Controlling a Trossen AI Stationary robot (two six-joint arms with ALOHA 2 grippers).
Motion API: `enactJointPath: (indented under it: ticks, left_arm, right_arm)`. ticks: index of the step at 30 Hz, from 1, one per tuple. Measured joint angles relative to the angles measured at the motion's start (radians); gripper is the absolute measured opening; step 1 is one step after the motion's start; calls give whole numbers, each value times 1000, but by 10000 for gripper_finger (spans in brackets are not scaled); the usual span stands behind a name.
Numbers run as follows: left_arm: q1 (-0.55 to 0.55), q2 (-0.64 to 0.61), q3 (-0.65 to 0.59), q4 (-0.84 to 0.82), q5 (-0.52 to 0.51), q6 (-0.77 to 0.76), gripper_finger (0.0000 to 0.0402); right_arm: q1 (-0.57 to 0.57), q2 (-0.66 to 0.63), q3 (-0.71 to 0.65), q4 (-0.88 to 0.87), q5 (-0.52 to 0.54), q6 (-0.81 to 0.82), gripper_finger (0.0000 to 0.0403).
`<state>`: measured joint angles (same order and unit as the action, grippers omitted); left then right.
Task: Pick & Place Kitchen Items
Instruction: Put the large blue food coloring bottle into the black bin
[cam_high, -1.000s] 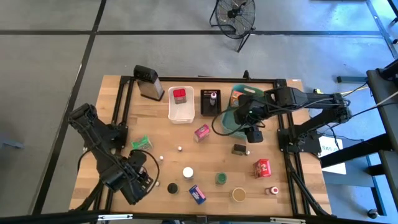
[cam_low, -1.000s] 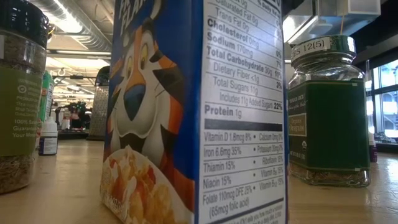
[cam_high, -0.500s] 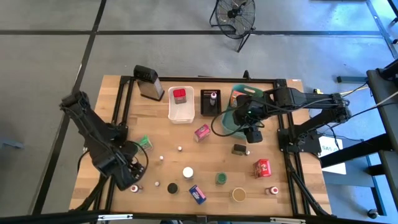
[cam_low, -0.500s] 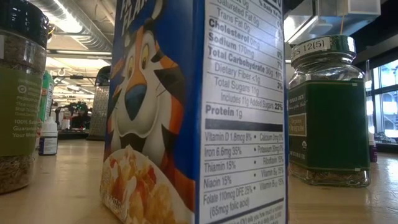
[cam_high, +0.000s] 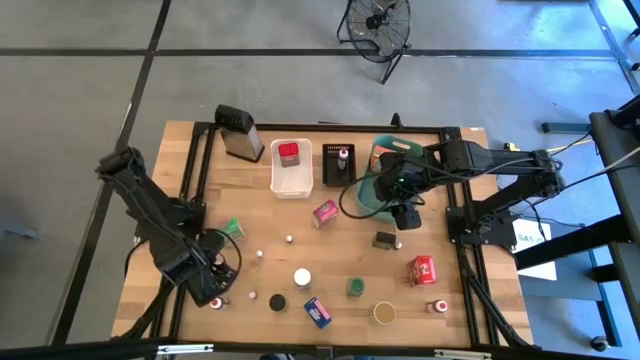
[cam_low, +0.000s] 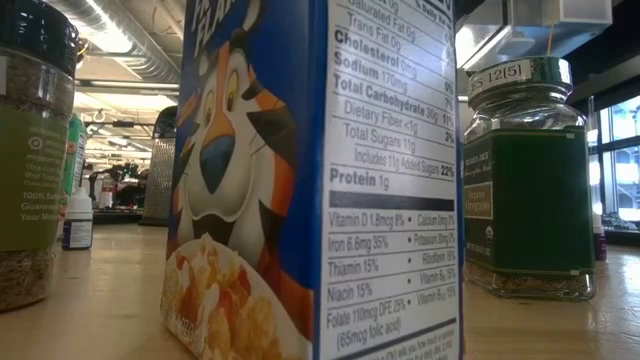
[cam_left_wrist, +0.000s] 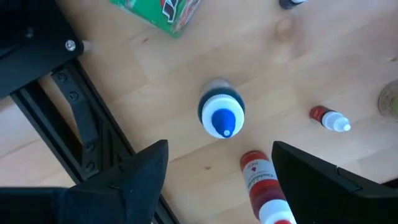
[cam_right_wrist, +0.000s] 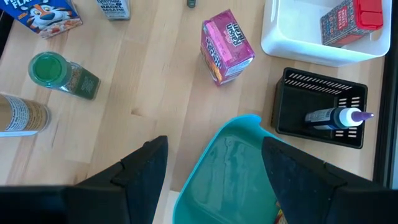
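In the left wrist view my left gripper (cam_left_wrist: 221, 163) points down, open, over the table's near left part (cam_high: 213, 292). A small blue-capped bottle (cam_left_wrist: 221, 115) stands upright just beyond its fingers. A red bottle (cam_left_wrist: 260, 186) lies flat between them, close to one finger; I cannot tell whether it touches. A green packet (cam_left_wrist: 163, 9) and a second small bottle (cam_left_wrist: 329, 118) lie nearby. My right gripper (cam_right_wrist: 214, 163) hangs open above the teal basket (cam_right_wrist: 231, 174). A pink box (cam_right_wrist: 226, 53) stands beyond it.
A white bin (cam_high: 291, 170) holds a red box (cam_right_wrist: 348, 20). A black tray (cam_right_wrist: 320, 93) holds a bottle. A grater (cam_high: 238, 131) stands at the far left. Jars, boxes and little bottles are scattered over the near half, among them a blue cereal box (cam_low: 300, 180) and a green jar (cam_low: 525, 180).
My left gripper has come down toward the table at the near left, over the small bottles, staying open. It moved mostly in the first half second. Nothing on the table has shifted.
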<state>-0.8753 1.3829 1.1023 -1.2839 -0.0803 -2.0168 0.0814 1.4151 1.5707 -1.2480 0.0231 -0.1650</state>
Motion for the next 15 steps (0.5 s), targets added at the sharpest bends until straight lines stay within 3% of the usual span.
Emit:
enactJointPath:
  ticks: [15]
  left_arm:
    - [49, 23, 0, -2, -17, 57, 283]
  right_arm:
    - [0, 0, 0, 0, 0, 3, 264]
